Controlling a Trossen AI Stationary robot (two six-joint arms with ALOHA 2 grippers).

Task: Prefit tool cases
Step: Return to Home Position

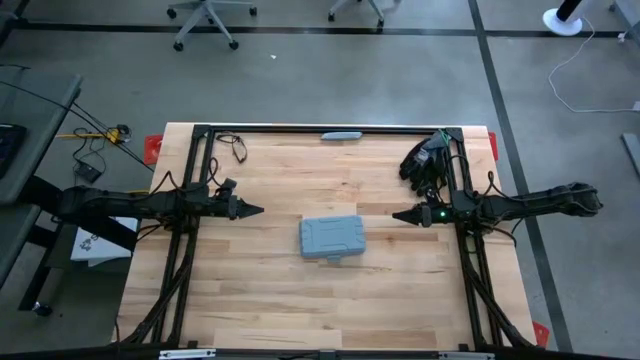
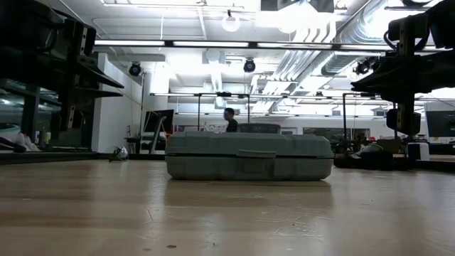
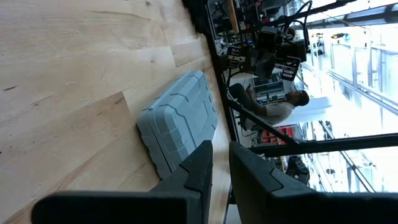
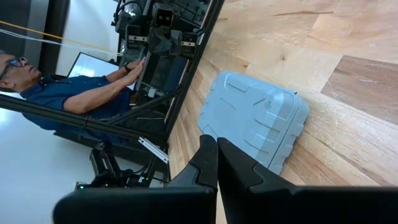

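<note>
Wooden table (image 1: 250, 300) | closed tool case (image 1: 333, 238) at centre | left hand (image 1: 255, 210) narrow; right hand (image 1: 400, 215) narrow; both empty

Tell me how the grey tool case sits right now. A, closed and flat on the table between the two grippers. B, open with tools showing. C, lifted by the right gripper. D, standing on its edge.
A: the tool case lies shut and flat on the table, with the left gripper and right gripper apart from it on either side.
</note>
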